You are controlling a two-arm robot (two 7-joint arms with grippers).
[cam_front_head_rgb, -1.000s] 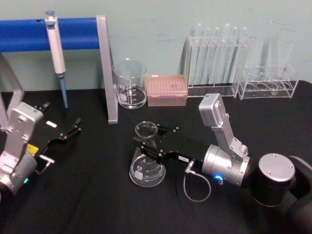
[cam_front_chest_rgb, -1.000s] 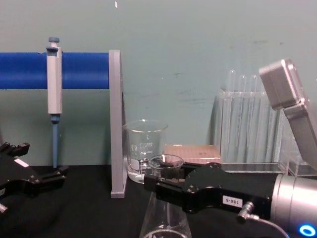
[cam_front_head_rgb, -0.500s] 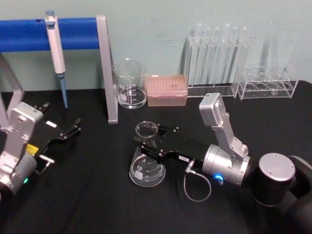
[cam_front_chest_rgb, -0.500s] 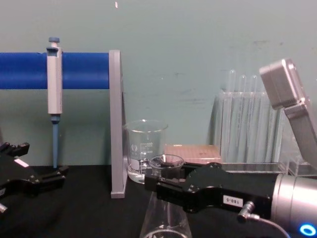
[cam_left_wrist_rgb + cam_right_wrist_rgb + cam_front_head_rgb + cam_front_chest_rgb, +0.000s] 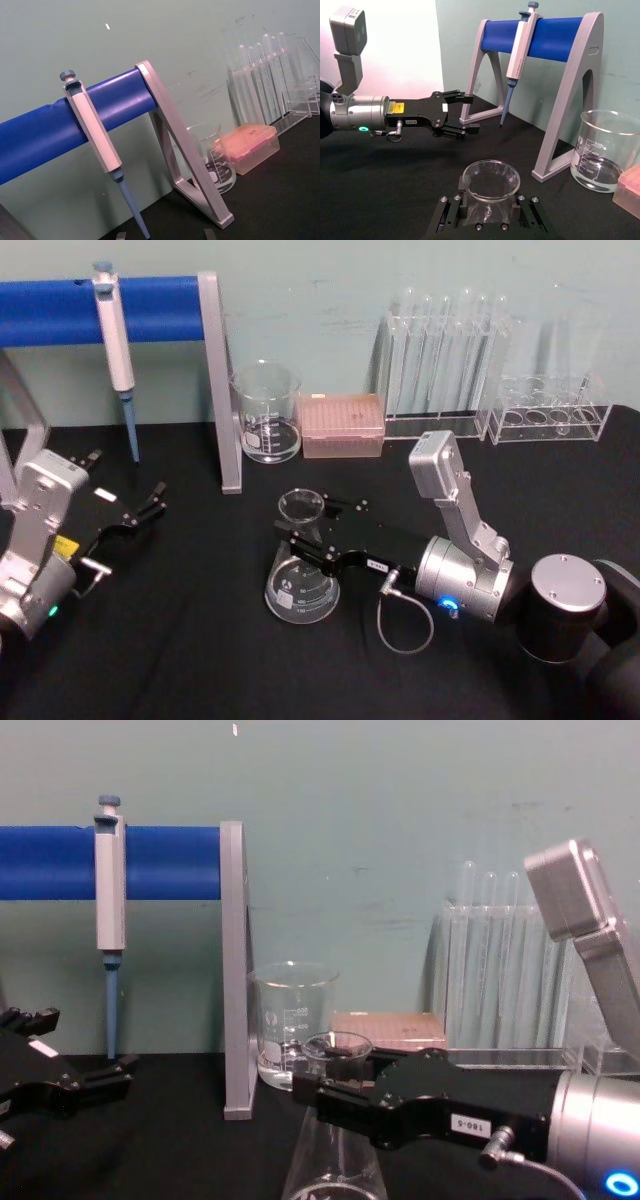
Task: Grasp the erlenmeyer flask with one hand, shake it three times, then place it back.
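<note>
Nothing has moved: right gripper [image 5: 298,532] still clamps the flask [image 5: 300,592] by its neck, base on the bench [image 5: 200,660]; left gripper [image 5: 150,502] idles open, well apart.

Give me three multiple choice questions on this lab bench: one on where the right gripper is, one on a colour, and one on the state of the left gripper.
1. Where is the right gripper?
A. At the neck of the erlenmeyer flask
B. Parked far off to the side, away from all glassware
C. Lifted high in the air

2. What colour is the stand's bar?
A. Red
B. Blue
C. Yellow

3. How is the left gripper?
A. Shut on the flask
B. Shut with nothing in it
C. Open, holding nothing

Answers:
1 A: its fingers flank and clamp the neck just under the rim, while the flask stands upright on the table.
2 B: the horizontal bar is plainly blue between grey end frames.
3 C: the right wrist view shows its fingers spread with nothing between them.
</note>
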